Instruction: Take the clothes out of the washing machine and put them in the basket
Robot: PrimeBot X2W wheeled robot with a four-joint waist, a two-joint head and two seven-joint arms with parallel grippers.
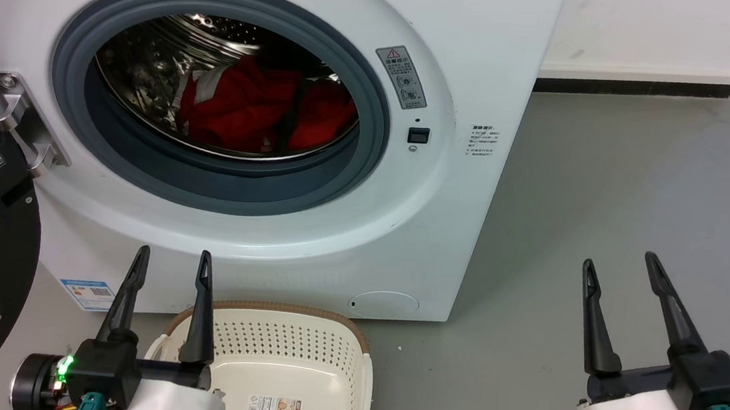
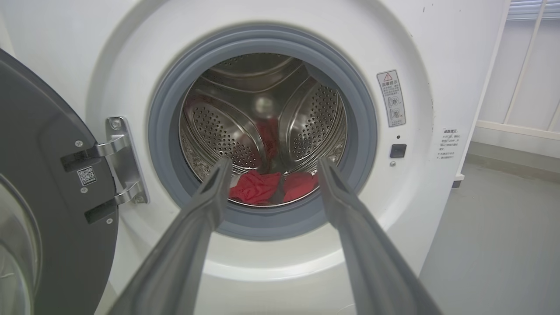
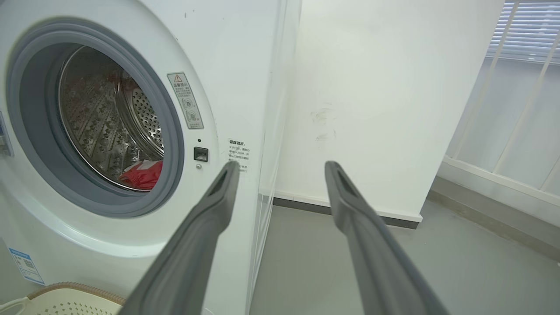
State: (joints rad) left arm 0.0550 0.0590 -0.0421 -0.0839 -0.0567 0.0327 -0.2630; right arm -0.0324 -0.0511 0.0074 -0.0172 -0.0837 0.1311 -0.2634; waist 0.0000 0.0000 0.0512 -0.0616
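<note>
Spread and empty, the left gripper is hovering before the washing machine, the right gripper likewise beside it, clothes lying inside, basket waiting at its foot, so reaching in seems next.

- Grey floor, smooth, reaching back to the white wall as I see it.
- The white washing machine stands on it.
- The cream basket sits on it, just in front of the machine's base.
</note>
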